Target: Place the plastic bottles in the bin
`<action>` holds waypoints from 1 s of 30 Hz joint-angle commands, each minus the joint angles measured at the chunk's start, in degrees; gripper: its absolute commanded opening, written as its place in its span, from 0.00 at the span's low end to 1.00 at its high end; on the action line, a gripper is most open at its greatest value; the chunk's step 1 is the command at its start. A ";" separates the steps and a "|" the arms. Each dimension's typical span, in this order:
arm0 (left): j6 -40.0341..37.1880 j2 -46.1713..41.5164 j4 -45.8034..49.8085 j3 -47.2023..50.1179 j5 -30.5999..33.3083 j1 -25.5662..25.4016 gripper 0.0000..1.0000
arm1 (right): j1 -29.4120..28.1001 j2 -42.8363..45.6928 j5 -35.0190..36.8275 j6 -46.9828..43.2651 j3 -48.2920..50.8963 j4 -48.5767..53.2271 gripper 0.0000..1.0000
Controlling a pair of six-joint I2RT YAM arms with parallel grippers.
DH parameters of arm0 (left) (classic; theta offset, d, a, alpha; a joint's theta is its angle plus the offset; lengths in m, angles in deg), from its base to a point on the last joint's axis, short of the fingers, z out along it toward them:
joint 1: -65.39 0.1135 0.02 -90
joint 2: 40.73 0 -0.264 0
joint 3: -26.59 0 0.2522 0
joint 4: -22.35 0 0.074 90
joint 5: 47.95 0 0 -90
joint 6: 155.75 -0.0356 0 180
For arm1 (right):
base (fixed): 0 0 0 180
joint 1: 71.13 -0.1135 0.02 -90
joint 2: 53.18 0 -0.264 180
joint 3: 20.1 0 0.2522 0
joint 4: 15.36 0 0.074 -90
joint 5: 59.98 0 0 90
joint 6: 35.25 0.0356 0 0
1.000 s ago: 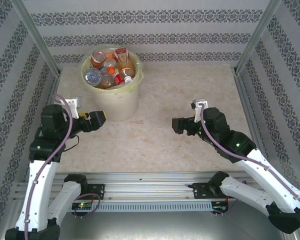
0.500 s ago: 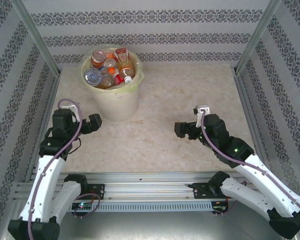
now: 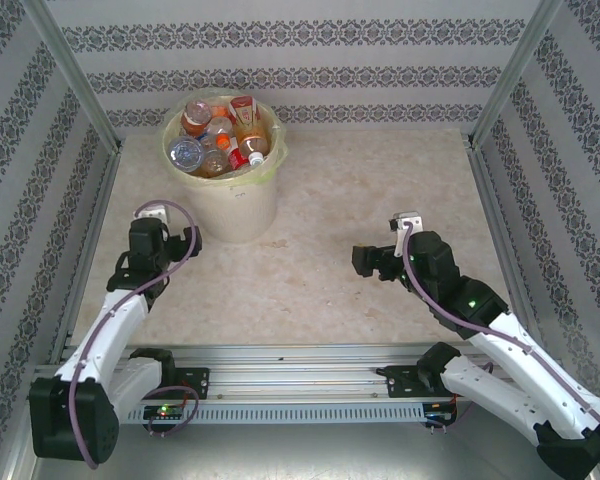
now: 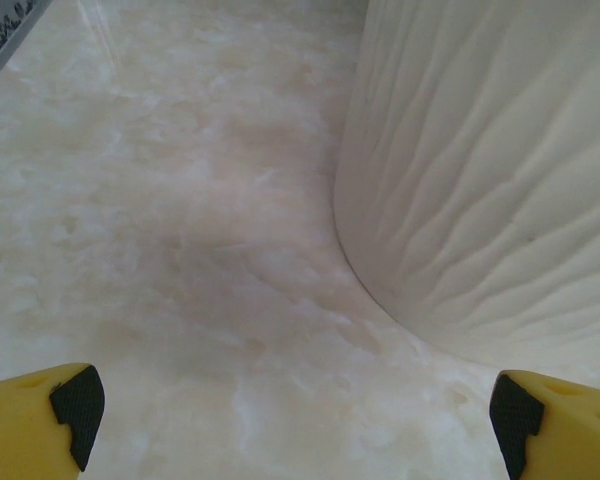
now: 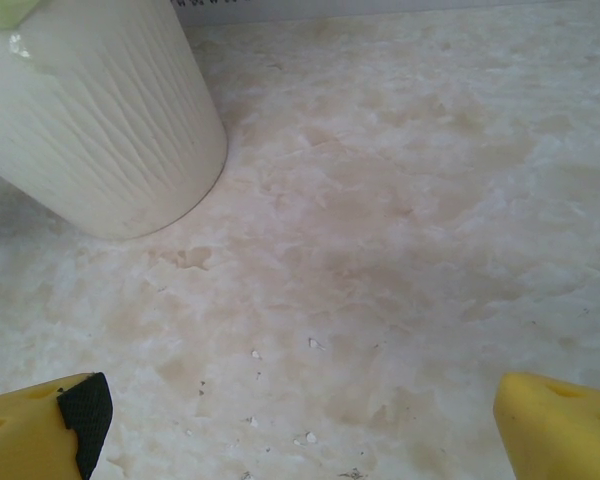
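a pale, marbled tabletop [image 3: 360, 190] sits inside walls papered in white with grey ornamental bands, framed by aluminium posts. the surface looks matte and smooth, with a few small specks in the right wrist view.

over the last second the left arm has folded back and lower toward its base, and the left gripper [image 3: 186, 240] now hangs low just beside the foot of the bin [image 3: 235, 215], apart from it. the right arm has drifted slightly toward the near edge, and the right gripper [image 3: 366, 262] is well apart from the bin over bare table. both sets of jaws stand wide with nothing between them; in each wrist view the yellow fingertips, all but the right one in the right wrist view with black pads, sit at the far corners of the frame.

the plastic bottles [image 3: 220, 135] lie heaped inside the bin, unchanged, filling it to about the rim. no bottle is seen loose on the table, so the job looks finished and the arms seem to be retiring to rest.

the bin is a round, slightly tapered tub of cream plastic, its wall ribbed with fine wavy vertical grooves. a thin yellowish liner folds over the rim. the bottles are clear and glossy, with orange, red and pale labels and coloured caps.
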 commanded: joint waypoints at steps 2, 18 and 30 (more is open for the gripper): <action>-6.03 4.53 -28.10 7.64 0.44 1.32 1.00 | 0.43 -1.12 0.62 -0.72 0.87 -2.29 0.98; -9.84 30.03 -67.39 16.16 -6.89 2.75 1.00 | 1.28 -1.79 1.84 -1.48 0.27 -1.04 0.98; -9.49 35.17 -59.13 9.16 -4.90 2.77 1.00 | 10.37 -5.46 6.54 -0.27 -1.08 -3.20 0.98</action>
